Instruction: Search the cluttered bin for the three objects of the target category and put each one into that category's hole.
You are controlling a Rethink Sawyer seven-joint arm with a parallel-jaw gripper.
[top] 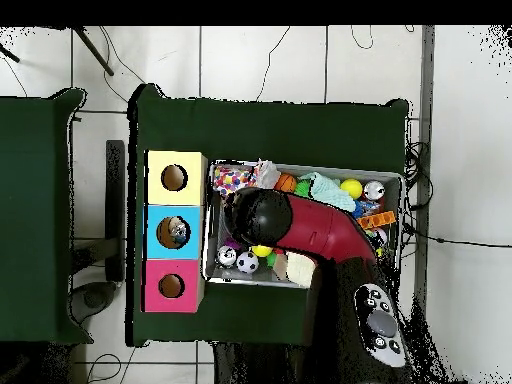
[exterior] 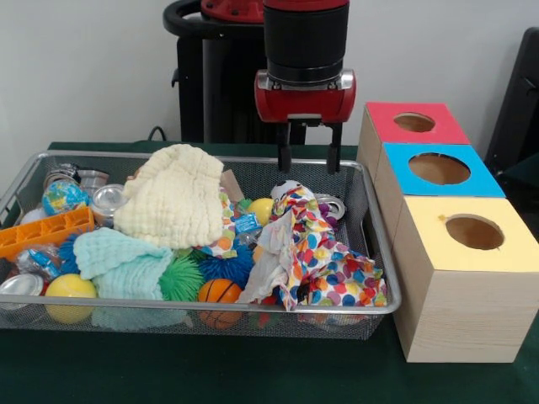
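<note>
Gripper (exterior: 309, 156) above bin (exterior: 381, 252) | fingers (exterior: 285, 151) spread, empty | risk: snagging spotted cloth (exterior: 324, 252) instead of packet (exterior: 247, 224)

the arm (top: 320, 232) is glossy red with a fat black cylinder at the wrist and a silver band under it (a red housing sits below that). the gripper (exterior: 310, 156) ends in two thin black prongs. a black pedestal (exterior: 215, 76) stands behind.

Front camera faces the robot closely across the basket (exterior: 381, 252); overhead looks straight down, farther.
</note>
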